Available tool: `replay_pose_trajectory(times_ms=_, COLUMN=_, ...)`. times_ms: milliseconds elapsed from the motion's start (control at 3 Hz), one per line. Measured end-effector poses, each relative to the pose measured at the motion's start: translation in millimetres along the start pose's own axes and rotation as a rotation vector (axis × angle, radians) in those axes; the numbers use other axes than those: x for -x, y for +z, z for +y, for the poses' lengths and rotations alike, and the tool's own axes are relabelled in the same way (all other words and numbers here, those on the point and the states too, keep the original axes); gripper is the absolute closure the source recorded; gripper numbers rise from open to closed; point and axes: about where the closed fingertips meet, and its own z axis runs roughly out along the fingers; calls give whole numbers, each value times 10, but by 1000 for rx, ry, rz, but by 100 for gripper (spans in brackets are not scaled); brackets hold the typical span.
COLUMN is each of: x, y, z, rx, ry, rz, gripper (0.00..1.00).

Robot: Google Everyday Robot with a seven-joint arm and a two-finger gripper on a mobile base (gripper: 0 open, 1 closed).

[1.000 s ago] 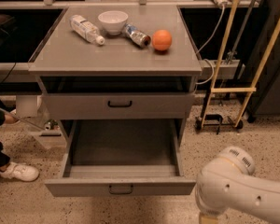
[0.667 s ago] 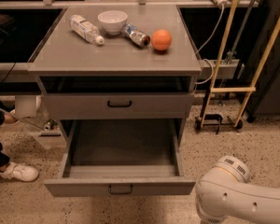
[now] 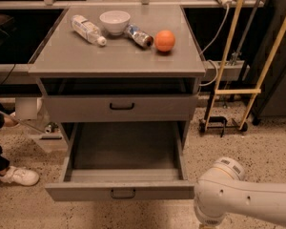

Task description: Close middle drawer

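Observation:
The middle drawer (image 3: pixel 121 191) is grey metal and pulled far out toward me. Its deep tray is empty, and its flat front panel carries a small black bar handle (image 3: pixel 123 193). Above it a smaller grey drawer front (image 3: pixel 121 107) with a black handle sits nearly shut. My gripper is out of view. Only a white arm segment (image 3: pixel 243 199) shows at the lower right, just right of the open drawer's front corner and slightly overlapping it in view.
The cabinet top (image 3: pixel 76 56) holds a plastic bottle (image 3: pixel 87 29), a white bowl (image 3: pixel 115 21), a lying can (image 3: pixel 138 36) and an orange (image 3: pixel 165 40). A wooden-poled cart (image 3: pixel 226 123) stands at the right. A person's white shoe (image 3: pixel 16 175) is on the floor at the left.
The white arm segment has sunk slightly lower in the frame. The drawers and the things on top have not moved.

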Motion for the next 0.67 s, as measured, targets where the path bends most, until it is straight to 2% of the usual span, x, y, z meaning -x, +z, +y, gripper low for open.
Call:
replay_pose_trajectory(times_ms=333, x=196, y=500, z=-70, rx=121, ry=-109, rz=-27, gripper=0)
replay_pose_trajectory(times_ms=667, x=370, y=923, z=-82, rx=227, ry=-194, rz=-53, gripper=0)
